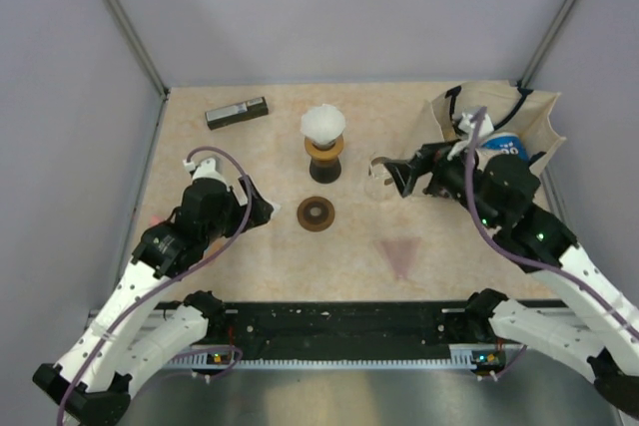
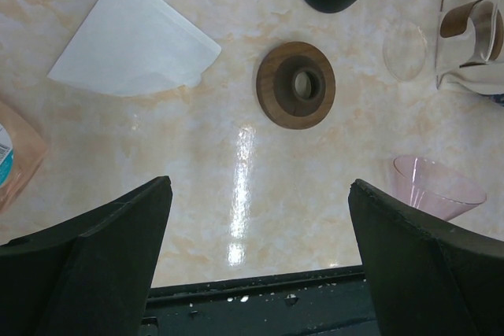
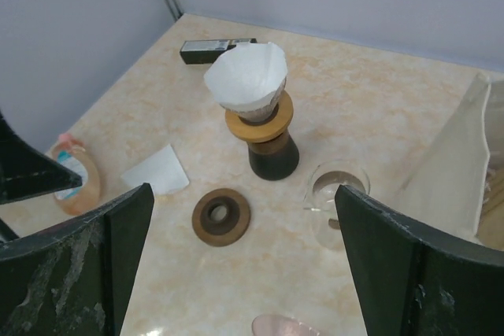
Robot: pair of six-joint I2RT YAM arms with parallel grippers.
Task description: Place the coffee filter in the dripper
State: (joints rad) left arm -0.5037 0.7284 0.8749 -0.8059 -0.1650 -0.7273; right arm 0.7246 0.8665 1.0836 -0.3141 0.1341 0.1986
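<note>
Right wrist view: the coffee filter (image 3: pixel 246 76) is sitting opened out in the dripper (image 3: pixel 260 120), which is standing on a dark base (image 3: pixel 274 155) at the middle of the table (image 3: pixel 378 108).
Step in hand: judging from that, the placing itself is looking done and the letting-go is finished too.
Right gripper (image 1: pixel 387 177): its jaws are standing wide apart and holding nothing, just to the right of the dripper and apart from it.
Left gripper (image 1: pixel 258 202): its jaws are also gaping and empty, hanging over the table near a brown ring (image 2: pixel 296 85).
Filter's pointing: the mouth is facing up and the tip is going down into the dripper.
Long axis: it is running roughly upright, along the dripper's own axis.
Next move: the right arm is probably needing only a clean pull-back, without brushing the filter's rim.
Spare filter (image 2: pixel 134 37): it is lying flat on the table, well apart.
</note>
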